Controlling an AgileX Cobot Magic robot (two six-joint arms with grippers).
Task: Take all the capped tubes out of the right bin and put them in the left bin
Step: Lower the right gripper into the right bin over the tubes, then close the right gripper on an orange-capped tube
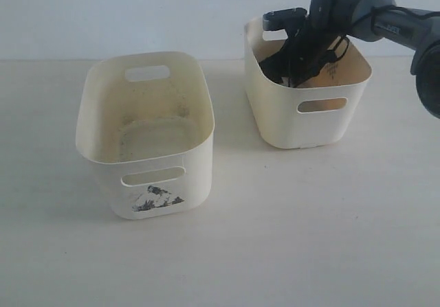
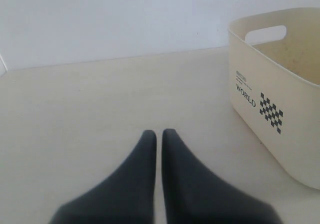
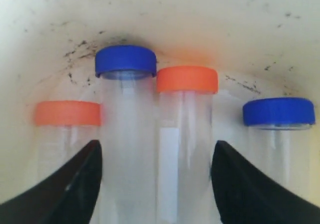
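Exterior view: pale tabletop, white wall; left tool pressed together, right tool spread.

capped tubes: two blue, two orange, in right bin | left bin: cream, upright

Only real word I can make out is "WORLD", printed dark on the outer side wall of the left bin, next to a checkered diamond. Tiny lines above it are too small to read. The torn sticker on its front and the faint mark in the right bin are unreadable
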